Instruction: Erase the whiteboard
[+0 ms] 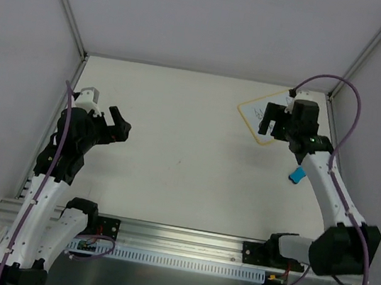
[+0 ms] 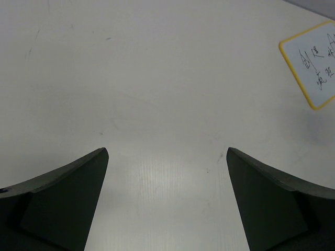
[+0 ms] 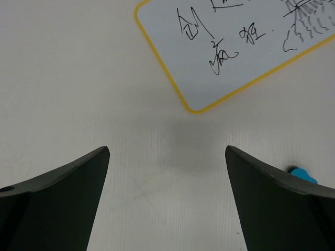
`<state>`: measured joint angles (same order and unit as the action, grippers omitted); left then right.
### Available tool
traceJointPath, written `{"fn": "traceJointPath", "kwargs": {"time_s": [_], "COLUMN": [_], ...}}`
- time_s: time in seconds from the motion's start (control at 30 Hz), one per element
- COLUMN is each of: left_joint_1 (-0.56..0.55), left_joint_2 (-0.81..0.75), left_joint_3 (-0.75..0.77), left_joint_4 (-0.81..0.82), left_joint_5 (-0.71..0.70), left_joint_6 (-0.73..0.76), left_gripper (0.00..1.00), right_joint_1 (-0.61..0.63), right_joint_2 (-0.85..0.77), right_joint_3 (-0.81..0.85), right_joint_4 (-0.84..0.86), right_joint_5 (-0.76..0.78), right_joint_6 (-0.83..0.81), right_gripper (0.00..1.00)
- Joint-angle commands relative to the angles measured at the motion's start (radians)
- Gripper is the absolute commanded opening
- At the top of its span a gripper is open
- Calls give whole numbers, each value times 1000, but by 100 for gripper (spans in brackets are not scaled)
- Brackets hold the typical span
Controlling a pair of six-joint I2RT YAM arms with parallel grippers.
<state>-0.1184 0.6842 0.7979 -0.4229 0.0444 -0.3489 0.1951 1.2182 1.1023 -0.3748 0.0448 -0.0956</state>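
Note:
The whiteboard (image 1: 254, 112) lies at the back right of the table, turned like a diamond, with a yellow border and dark handwritten scribbles. It also shows in the right wrist view (image 3: 235, 47) and at the right edge of the left wrist view (image 2: 314, 63). A small blue eraser block (image 1: 297, 175) lies on the table near the right arm; a corner of it shows beside my right finger (image 3: 302, 174). My right gripper (image 1: 269, 120) (image 3: 167, 150) is open and empty, hovering at the whiteboard's near corner. My left gripper (image 1: 121, 125) (image 2: 167, 151) is open and empty, above the bare table at the left.
The off-white tabletop (image 1: 182, 148) is walled by grey panels at the back and both sides. An aluminium rail (image 1: 182, 245) with the arm bases runs along the near edge. A purple cable (image 1: 348, 94) loops above the right arm.

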Motion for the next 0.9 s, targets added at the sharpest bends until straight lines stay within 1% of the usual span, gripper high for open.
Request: {"fn": "traceJointPath", "kwargs": {"time_s": [0.0, 0.07, 0.1, 0.17, 0.2, 0.27, 0.33, 0.37, 0.43, 0.5, 0.57, 0.87], "left_joint_1": [0, 6, 8, 10, 10, 11, 11, 11, 11, 11, 11, 11], "left_joint_2": [-23, -35, -43, -58, -61, -63, -64, -64, -63, -63, -63, -64], "left_joint_3": [0, -6, -14, -20, -22, -22, -22, -22, -22, -23, -25, -26], "left_joint_4": [84, 82, 84, 84, 84, 84, 82, 84, 84, 84, 84, 84], "left_joint_5": [16, -1, -9, -20, -21, -21, -20, -18, -17, -14, -14, -9], "left_joint_6": [-7, 1, 2, 10, 13, 16, 18, 18, 19, 19, 19, 19], "left_gripper": [99, 99, 99, 99, 99, 99, 99, 99, 99, 99, 99, 99], "right_joint_1": [6, 7, 9, 10, 13, 15, 17, 17, 15, 17, 15, 17], "right_joint_2": [185, 283, 372, 449, 510, 564, 636, 655, 688, 724, 747, 808], "right_joint_3": [88, 120, 135, 180, 191, 223, 249, 263, 289, 310, 320, 332], "right_joint_4": [106, 117, 122, 134, 143, 166, 169, 168, 169, 169, 166, 142], "right_joint_5": [-26, -34, -34, -34, -33, -34, -34, -33, -34, -34, -74, -106], "right_joint_6": [-7, -3, 2, 2, -1, -3, -9, -10, -12, -3, 3, 57], "right_gripper": [98, 96, 96, 95, 91, 86, 84, 84, 80, 79, 76, 74]}}
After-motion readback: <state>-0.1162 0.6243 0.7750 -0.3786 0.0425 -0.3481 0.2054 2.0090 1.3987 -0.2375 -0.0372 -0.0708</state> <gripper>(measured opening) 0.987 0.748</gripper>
